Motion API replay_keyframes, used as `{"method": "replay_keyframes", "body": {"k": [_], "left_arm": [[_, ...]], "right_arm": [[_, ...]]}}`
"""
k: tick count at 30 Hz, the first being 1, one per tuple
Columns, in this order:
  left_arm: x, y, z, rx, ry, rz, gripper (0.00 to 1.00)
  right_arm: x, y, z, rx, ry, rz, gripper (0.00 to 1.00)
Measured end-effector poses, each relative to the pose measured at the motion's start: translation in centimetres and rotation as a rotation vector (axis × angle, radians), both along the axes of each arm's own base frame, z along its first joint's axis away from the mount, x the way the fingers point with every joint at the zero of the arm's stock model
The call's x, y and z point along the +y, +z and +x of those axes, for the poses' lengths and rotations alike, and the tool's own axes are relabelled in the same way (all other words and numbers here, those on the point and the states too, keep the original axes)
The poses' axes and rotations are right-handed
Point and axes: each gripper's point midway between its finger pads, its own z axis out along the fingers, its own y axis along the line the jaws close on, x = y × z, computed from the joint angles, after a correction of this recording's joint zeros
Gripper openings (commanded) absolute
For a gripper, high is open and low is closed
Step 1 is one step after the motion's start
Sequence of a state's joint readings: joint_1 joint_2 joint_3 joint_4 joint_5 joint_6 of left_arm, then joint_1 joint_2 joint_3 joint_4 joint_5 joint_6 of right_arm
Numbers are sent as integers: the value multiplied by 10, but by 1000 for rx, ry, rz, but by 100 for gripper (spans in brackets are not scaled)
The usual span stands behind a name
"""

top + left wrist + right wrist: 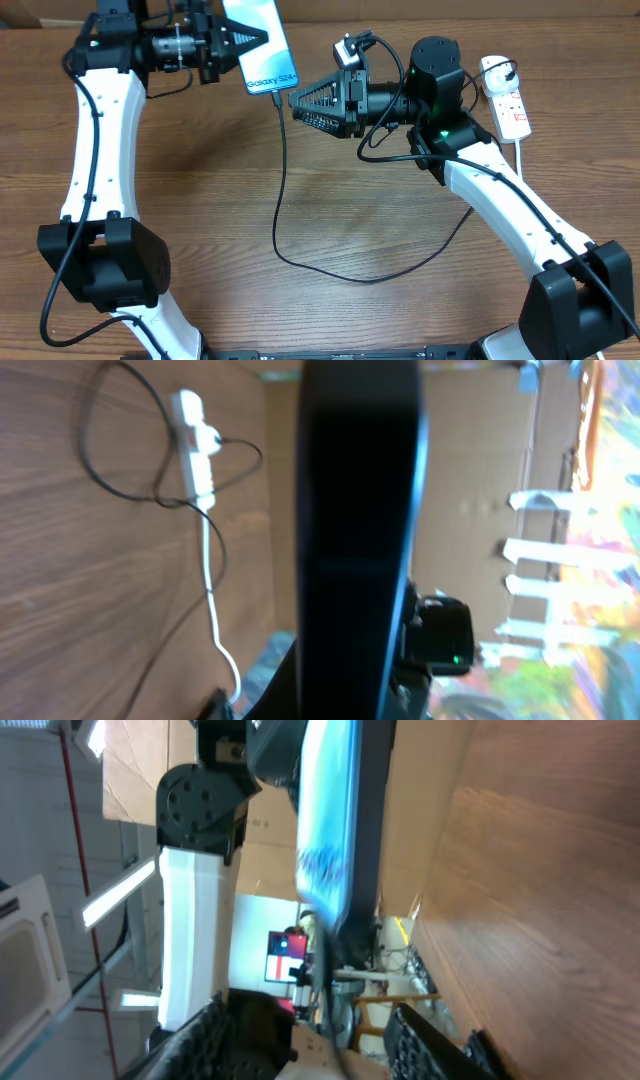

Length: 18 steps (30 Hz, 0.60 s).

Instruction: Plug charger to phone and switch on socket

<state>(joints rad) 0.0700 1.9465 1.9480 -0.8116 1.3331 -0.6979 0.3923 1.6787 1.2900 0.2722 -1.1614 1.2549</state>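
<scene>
Phone (268,62) reading "Galaxy S24+", in left claw (252,40), charger (281,180) hanging below

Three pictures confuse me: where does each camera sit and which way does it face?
Overhead: above the table, looking down; both arms, the phone, the socket.
Left wrist: on left arm, looking past the phone's dark back toward the socket; right arm shows.
Right wrist: faces the phone's screen; own fingers show below.
All three share the phone.
</scene>
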Motion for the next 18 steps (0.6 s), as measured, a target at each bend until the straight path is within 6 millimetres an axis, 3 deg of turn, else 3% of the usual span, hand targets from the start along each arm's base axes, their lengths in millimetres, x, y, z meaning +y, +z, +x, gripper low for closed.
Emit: {"method": "replay_keyframes", "body": {"k": [3,12,18], "left_arm": [[4,-5,4,-6,27,31,4],[11,-24,13,-26,91,141,4],[15,-37,16,-38,117,218,4]], "right_arm": [[0,-5,-2,25,10,-15,62],[-28,-73,11,189,-113,-220,67],[-50,-99,19,151,-179,-326,72]]}}
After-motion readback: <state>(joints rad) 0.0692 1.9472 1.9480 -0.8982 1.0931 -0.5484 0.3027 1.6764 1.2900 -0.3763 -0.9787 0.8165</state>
